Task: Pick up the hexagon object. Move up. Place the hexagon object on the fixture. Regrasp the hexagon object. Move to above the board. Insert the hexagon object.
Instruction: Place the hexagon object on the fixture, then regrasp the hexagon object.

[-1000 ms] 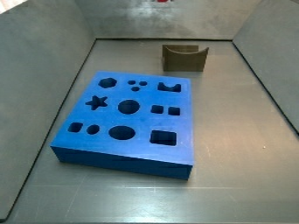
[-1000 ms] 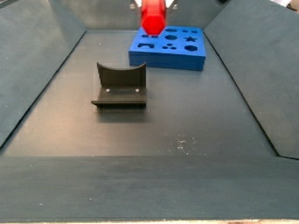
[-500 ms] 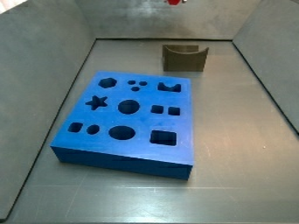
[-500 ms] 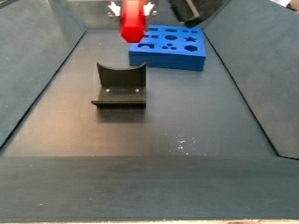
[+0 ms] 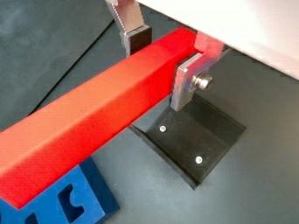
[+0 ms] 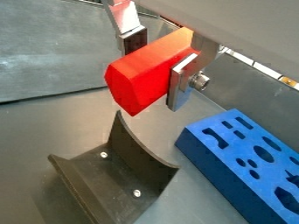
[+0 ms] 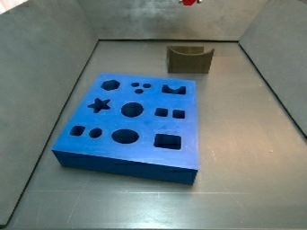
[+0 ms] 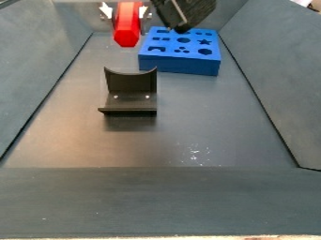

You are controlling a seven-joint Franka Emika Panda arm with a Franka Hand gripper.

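My gripper (image 5: 162, 54) is shut on the hexagon object (image 5: 93, 105), a red-orange faceted rod held level between the silver fingers (image 5: 187, 77). A wrist view shows its hexagonal end face (image 6: 138, 80) sticking out past the gripper (image 6: 158, 59). The dark olive fixture (image 6: 111, 171) with its U-shaped notch lies directly below the rod, well apart from it. In a side view the gripper (image 8: 126, 11) holds the hexagon object (image 8: 127, 30) high above the fixture (image 8: 128, 92), to the left of the blue board (image 8: 185, 50). Only a red tip (image 7: 189, 2) shows in a side view.
The blue board (image 7: 132, 117) with its cut-out holes lies on the grey floor, with the fixture (image 7: 188, 59) behind it. Sloping grey walls (image 8: 38, 84) enclose the floor on both sides. A dark part of the arm (image 8: 189, 11) hangs above the board.
The gripper has carried the hexagon object sideways from above the board to above the fixture, still high. The board and fixture have not moved.
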